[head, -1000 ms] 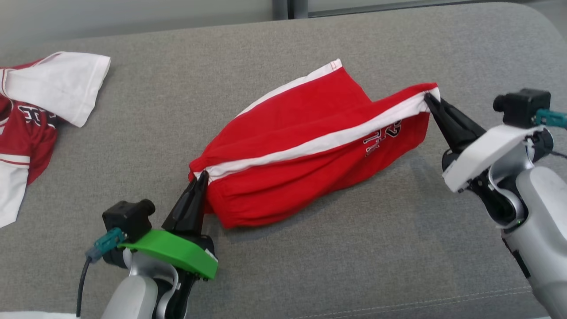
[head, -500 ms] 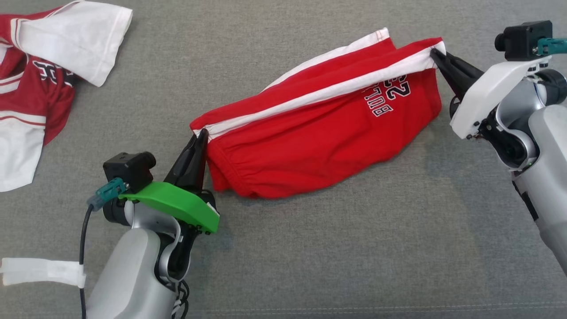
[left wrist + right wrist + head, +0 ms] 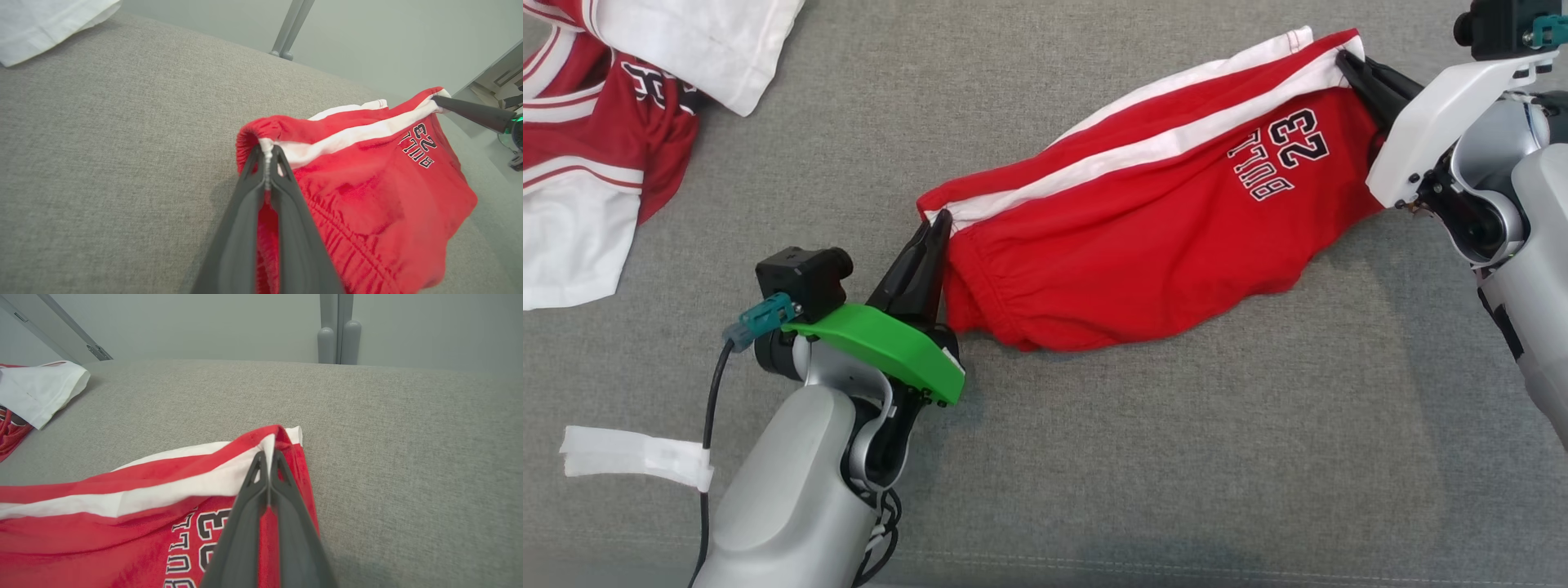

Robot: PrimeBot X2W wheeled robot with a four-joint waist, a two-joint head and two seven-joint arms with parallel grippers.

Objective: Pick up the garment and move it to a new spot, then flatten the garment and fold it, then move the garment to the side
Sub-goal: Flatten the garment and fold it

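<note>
A red-and-white jersey (image 3: 596, 122) lies far left. The left gripper (image 3: 941, 219), slanted up from below, is closed on the waistband corner of the red shorts (image 3: 1143, 237), which are stretched across the grey cushion (image 3: 1176, 457). The right gripper (image 3: 1342, 57) pinches their hem corner. Open cushion lies in front.

Left gripper (image 3: 941, 219): we pinch the shorts (image 3: 1143, 237), fingers tilted forward-right.
Right gripper (image 3: 1342, 57): we pinch their other end, fingers aimed forward-left.

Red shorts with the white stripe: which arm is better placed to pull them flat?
Probably left. The left claw is shut on the red, white-striped shorts' gathered waistband, with bare grey cushion beside it to pull across. The right claw, shut on the hem corner, can hold.
</note>
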